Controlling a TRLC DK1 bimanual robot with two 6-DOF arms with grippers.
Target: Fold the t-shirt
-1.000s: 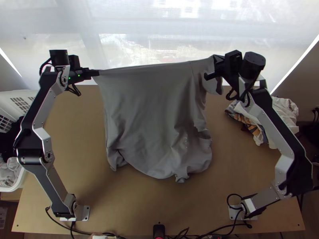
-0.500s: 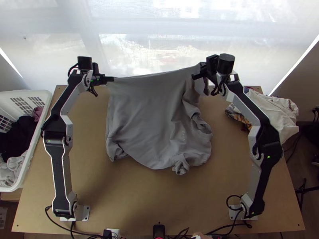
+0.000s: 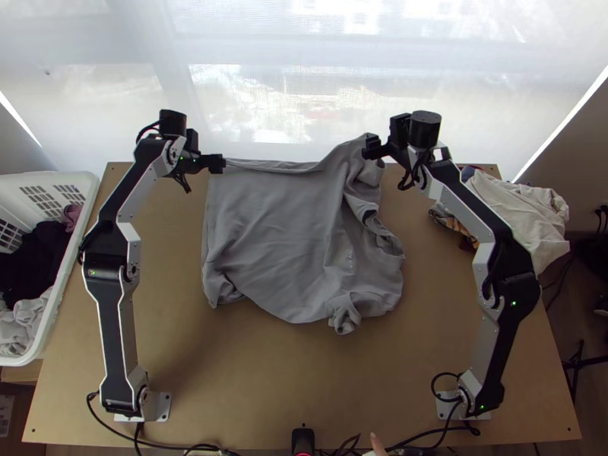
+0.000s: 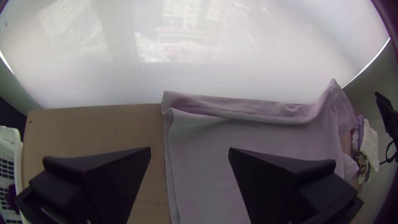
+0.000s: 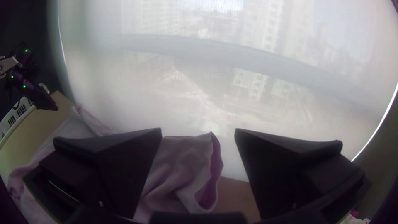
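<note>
T-shirt (image 3: 266,235): grey, in the middle of the table (image 3: 258,387), with 12 o'clock away from the arms. It lies mostly spread, but the 12 o'clock edge is doubled over and the side from 1 to 5 is crumpled.
Feel: it looks light, soft and floppy. It won't break, but it could slide and wrinkle.
Where to grab: I'd pinch both ends of the 12 o'clock edge, taking all the layers.
Left gripper (image 3: 215,163): at the shirt's 11 o'clock corner, fingers wide apart, pinching nothing.
Right gripper (image 3: 372,146): near 1 o'clock, fingers wide apart too, by a peak of cloth.
Views: the left wrist view shows two layers along the 9 o'clock side; the top view shows a scrunched lump at 5.
Basket (image 3: 64,270): at 9 o'clock.
Clothes pile (image 3: 532,216): at 3 o'clock.
</note>
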